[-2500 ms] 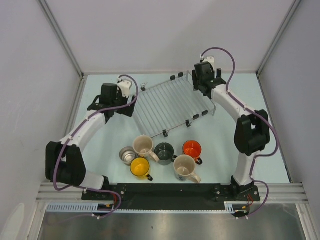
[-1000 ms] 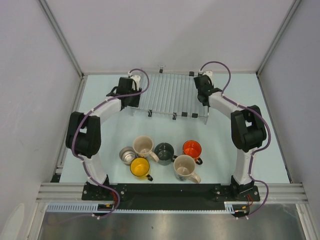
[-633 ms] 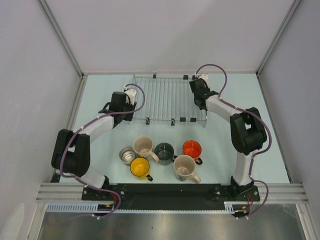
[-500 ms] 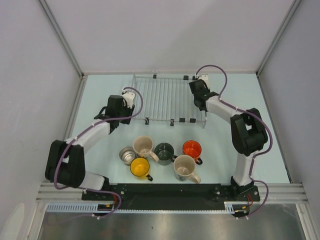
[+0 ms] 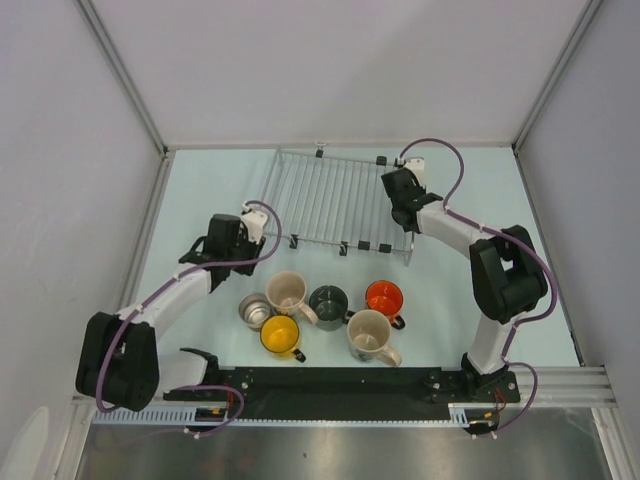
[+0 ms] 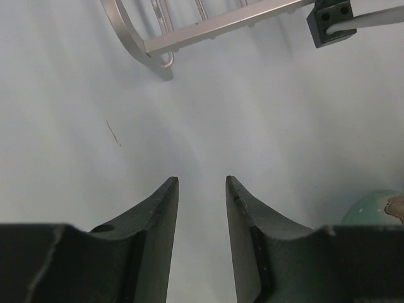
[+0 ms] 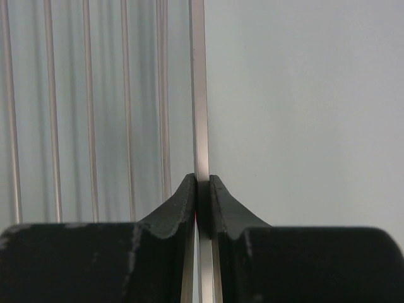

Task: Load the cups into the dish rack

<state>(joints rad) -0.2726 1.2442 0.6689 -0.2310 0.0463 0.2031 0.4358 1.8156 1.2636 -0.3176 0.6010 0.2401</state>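
Note:
The dish rack (image 5: 335, 200), flat with silver wires, lies at the back middle of the table. My right gripper (image 5: 405, 213) is shut on its right edge rail (image 7: 199, 95), and the right wrist view shows that gripper (image 7: 202, 181) pinching the rail. My left gripper (image 5: 240, 252) hovers off the rack's near-left corner (image 6: 154, 50). In its wrist view the left gripper (image 6: 202, 183) is open with only bare table between its fingers. Six cups stand in a cluster nearer me: beige (image 5: 287, 293), steel (image 5: 256, 310), yellow (image 5: 280, 335), dark grey (image 5: 328, 303), orange-red (image 5: 384, 298) and beige (image 5: 370, 336).
A black rack foot (image 6: 331, 22) shows at the top right of the left wrist view, and a round rim (image 6: 379, 208) at its right edge. Side walls with metal posts (image 5: 150, 200) bound the table. The arm bases sit on a black rail (image 5: 340, 385) at the near edge.
My left gripper has drawn back from the rack's left edge toward the near left. The rack has shifted and turned slightly, with the right gripper still on its right rail.

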